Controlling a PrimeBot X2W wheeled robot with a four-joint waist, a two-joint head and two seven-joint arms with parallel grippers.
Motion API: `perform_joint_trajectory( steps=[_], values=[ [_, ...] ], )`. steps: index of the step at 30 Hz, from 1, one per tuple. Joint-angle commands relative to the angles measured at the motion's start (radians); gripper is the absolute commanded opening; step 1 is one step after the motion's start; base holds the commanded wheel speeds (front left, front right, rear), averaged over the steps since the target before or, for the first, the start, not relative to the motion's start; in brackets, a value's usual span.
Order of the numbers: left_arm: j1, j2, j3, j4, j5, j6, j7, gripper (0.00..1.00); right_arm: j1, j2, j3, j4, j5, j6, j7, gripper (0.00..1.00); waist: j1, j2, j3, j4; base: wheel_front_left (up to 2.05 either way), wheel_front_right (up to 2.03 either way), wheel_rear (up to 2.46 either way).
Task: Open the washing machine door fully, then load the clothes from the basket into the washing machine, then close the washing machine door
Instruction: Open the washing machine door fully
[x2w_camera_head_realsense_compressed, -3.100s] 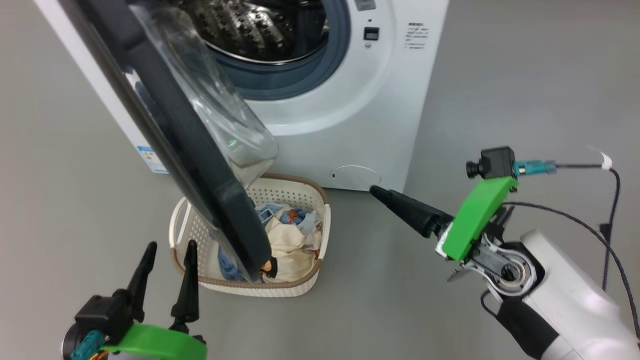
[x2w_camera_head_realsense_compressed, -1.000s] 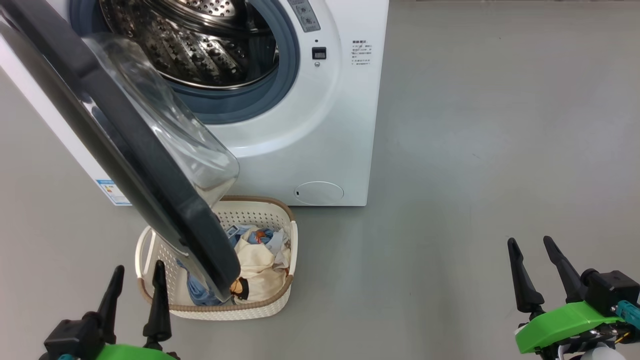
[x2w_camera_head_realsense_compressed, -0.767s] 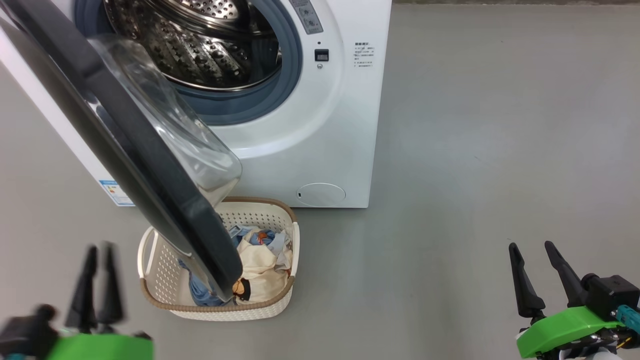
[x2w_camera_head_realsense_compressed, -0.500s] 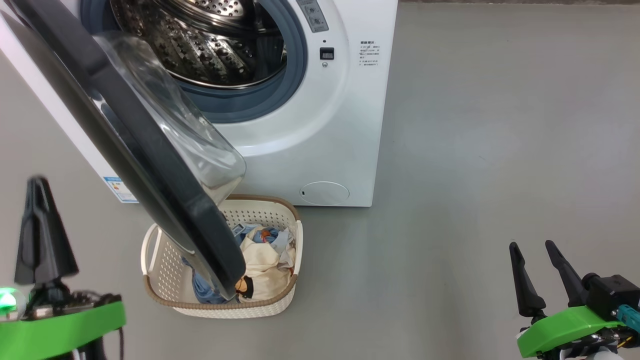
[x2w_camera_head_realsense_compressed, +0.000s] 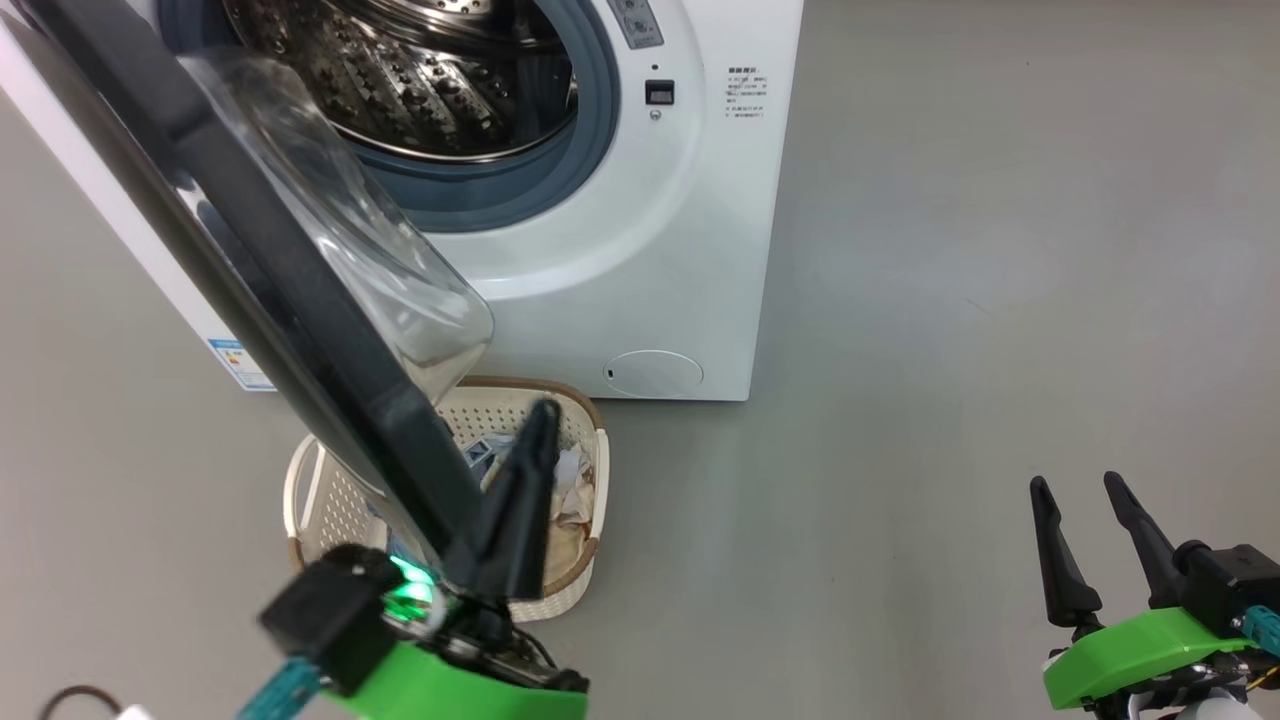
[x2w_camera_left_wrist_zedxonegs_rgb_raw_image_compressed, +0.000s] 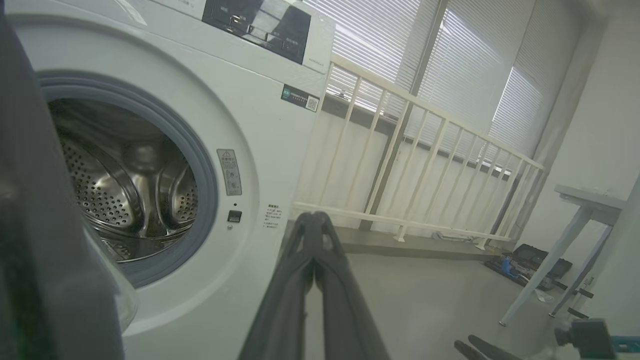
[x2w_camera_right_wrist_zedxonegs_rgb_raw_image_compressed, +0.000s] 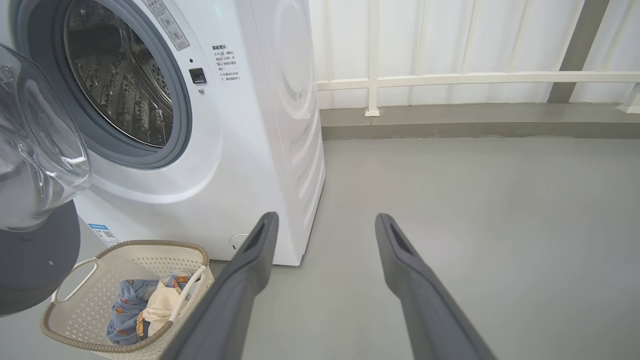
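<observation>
The left gripper (x2w_camera_left_wrist_zedxonegs_rgb_raw_image_compressed: 314, 222) is showing its two dark fingers pressed together tip to tip in the left wrist view, gripping nothing, and it is pointing toward the front of the washing machine (x2w_camera_left_wrist_zedxonegs_rgb_raw_image_compressed: 280, 150). In the head view it is hanging over the basket (x2w_camera_head_realsense_compressed: 597, 470), right alongside the lower edge of the washing machine door (x2w_camera_head_realsense_compressed: 330, 340). Whether finger and rim are touching, I cannot tell. The door is standing swung out from the opening, its clear glass bowl (x2w_camera_head_realsense_compressed: 400, 270) facing the steel drum (x2w_camera_head_realsense_compressed: 430, 80) and its bottom rim overhanging the basket. The clothes (x2w_camera_right_wrist_zedxonegs_rgb_raw_image_compressed: 145, 305) are lying heaped in the basket, light blue beside cream. The basket is sitting on the grey floor (x2w_camera_head_realsense_compressed: 950, 300) just in front of the machine, near the round cap (x2w_camera_head_realsense_compressed: 655, 372). Over on the other side, the right gripper (x2w_camera_head_realsense_compressed: 1076, 488) is hovering low, fingers spread wide with nothing between them, well apart from basket and machine.
</observation>
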Motion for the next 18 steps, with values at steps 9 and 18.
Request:
perform_joint_trajectory(
  steps=[9,18],
  values=[
    [-0.095,0.009,0.06,0.221,-0.064,0.029,-0.007,0.0,-0.018,-0.008,0.032,-0.022,-0.023,0.001,-0.012,1.0,0.0,0.0,0.015,-0.007,0.0,0.0,0.0],
    [-0.117,0.009,0.128,0.302,-0.079,0.021,-0.008,0.0,-0.026,-0.014,0.028,-0.024,-0.026,0.001,-0.012,1.0,0.0,0.0,0.019,-0.002,0.0,0.0,0.0]
  ],
)
